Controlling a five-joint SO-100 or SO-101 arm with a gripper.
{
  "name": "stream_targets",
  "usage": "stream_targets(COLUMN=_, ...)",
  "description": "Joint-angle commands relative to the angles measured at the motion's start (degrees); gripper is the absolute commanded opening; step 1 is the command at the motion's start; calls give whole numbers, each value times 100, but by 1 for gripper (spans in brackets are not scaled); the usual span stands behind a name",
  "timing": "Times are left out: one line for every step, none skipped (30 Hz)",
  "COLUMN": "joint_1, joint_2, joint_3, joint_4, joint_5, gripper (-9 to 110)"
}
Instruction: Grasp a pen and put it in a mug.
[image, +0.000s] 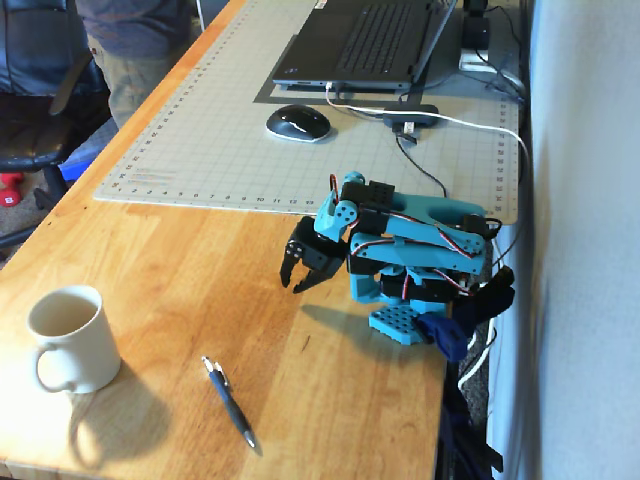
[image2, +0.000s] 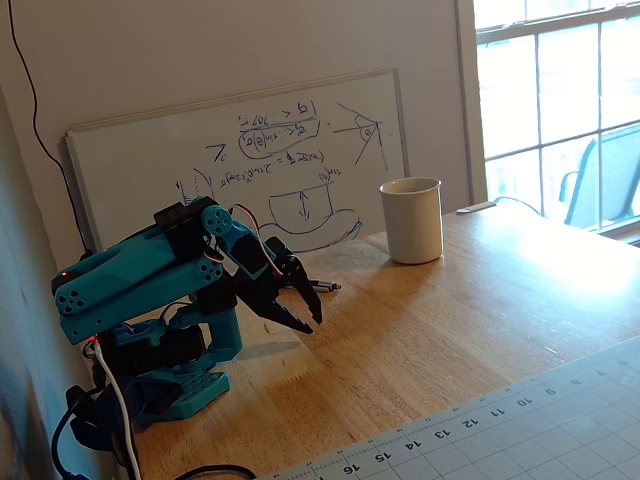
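Fixed view: my tool (image: 298, 284) hangs part-open and empty; the pen (image: 229, 402) lies beyond it, lengthwise away, right of the mug (image: 70, 338).

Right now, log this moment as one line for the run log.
stage: pre-grasp | gripper: open, empty, folded near base | pen: flat on table, untouched | mug: upright, apart from pen
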Motion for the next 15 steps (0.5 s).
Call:
stream_targets(joint_1=-70, joint_2=132, joint_3=-246, joint_4=-44, joint_5=0, gripper=4)
stream_targets(joint_1=-70, joint_2=132, joint_3=-334, joint_4=-44, joint_5=-9, gripper=4)
stream_targets(joint_1=-70, joint_2=123, joint_3=-457, joint_4=-44, joint_5=0, gripper=4)
stream_targets(joint_1=-70, joint_2=123, joint_3=-589, joint_4=-44, joint_5=-35, gripper=4)
stream_targets(joint_1=-70, joint_2=79, joint_3=-738, joint_4=-44, joint_5=-44, gripper=4)
stream_targets(joint_1=-70, joint_2=-9, joint_3=-905, joint_4=-44, joint_5=-44, gripper=4)
stream_targets(joint_1=-70, joint_2=-149, joint_3=-1072, joint_4=-35, joint_5=-44, gripper=4)
stream_targets(joint_1=-70, joint_2=-325, joint_3=-1266, joint_4=-9, joint_5=-44, gripper=4)
stream_targets(joint_1=-70, joint_2=-545, joint_3=-1468, joint_4=9, joint_5=-44, gripper=4)
stream_targets(joint_1=-70, joint_2=-809, joint_3=-1696, joint_4=18, joint_5=-35, gripper=4)
stream_targets(joint_1=-70, joint_2=-1081, joint_3=-1934, joint_4=26, joint_5=-9, gripper=4)
stream_targets(joint_1=-70, joint_2=-1389, joint_3=-2171, joint_4=26, joint_5=0, gripper=4)
stream_targets(joint_1=-70, joint_2=-1687, joint_3=-2408, joint_4=26, joint_5=18, gripper=4)
stream_targets(joint_1=-70, joint_2=-1978, joint_3=-2646, joint_4=26, joint_5=18, gripper=4)
stream_targets(joint_1=-70, joint_2=-2224, joint_3=-2883, joint_4=26, joint_5=18, gripper=4)
